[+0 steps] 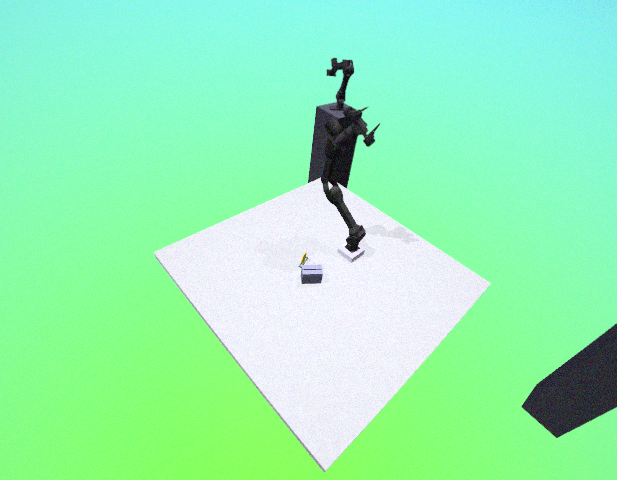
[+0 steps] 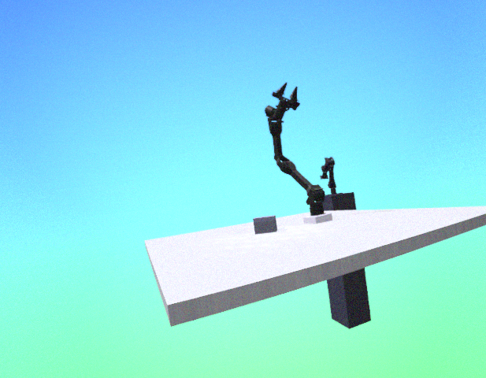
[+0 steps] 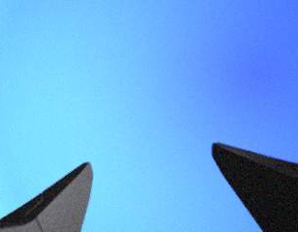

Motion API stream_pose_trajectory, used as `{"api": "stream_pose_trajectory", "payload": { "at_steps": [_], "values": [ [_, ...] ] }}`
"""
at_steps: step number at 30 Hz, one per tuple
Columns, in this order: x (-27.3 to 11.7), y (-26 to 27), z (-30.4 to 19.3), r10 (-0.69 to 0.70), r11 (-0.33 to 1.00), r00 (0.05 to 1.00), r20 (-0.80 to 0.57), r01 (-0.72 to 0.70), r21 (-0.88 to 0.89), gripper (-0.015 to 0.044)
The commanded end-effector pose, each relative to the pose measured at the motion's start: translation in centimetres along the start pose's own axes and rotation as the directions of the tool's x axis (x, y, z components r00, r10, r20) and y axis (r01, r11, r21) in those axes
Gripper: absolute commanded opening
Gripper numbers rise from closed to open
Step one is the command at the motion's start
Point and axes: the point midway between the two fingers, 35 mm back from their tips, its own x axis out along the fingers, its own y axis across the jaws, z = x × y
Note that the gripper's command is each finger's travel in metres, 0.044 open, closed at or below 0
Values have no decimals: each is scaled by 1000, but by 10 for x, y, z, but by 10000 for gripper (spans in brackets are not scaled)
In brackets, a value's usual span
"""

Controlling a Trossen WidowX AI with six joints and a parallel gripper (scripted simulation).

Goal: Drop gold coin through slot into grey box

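black tapered claw wide open, nothing held, aimed skyward. thin round gold coin on edge near slotted grey box. swing down, straddle coin's 2 flat faces, close gently, lift straight.

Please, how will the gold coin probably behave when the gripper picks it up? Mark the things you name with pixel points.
The gold coin (image 1: pixel 303 258) looks thin and flat, so it is probably stiff and might turn between the fingers. It stands on edge, so a sideways push could tip it. Its round shape may let it roll if it leaves the green holder (image 1: pixel 300 266).
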Motion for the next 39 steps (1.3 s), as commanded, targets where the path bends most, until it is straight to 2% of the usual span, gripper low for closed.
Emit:
{"api": "stream_pose_trajectory", "payload": {
  "at_steps": [1, 5, 9, 14, 19, 23, 28, 34, 39],
  "values": [
    [2, 2, 0, 7, 1000, 1000, -5, -7, -1, 374],
    [28, 53, -11, 148, 989, 982, -116, -150, -13, 269],
    [46, 108, -36, 284, 956, 924, -255, -293, 5, 164],
    [49, 171, -83, 418, 899, 794, -442, -432, 76, 161],
    [30, 222, -141, 505, 839, 605, -615, -510, 187, 161],
    [-2, 255, -191, 547, 796, 416, -727, -528, 297, 161],
    [-60, 284, -248, 564, 758, 150, -812, -485, 437, 161],
    [-141, 289, -298, 512, 771, -138, -848, -361, 525, 161],
    [-217, 287, -320, 476, 790, -365, -800, -221, 572, 161]
  ]
}}
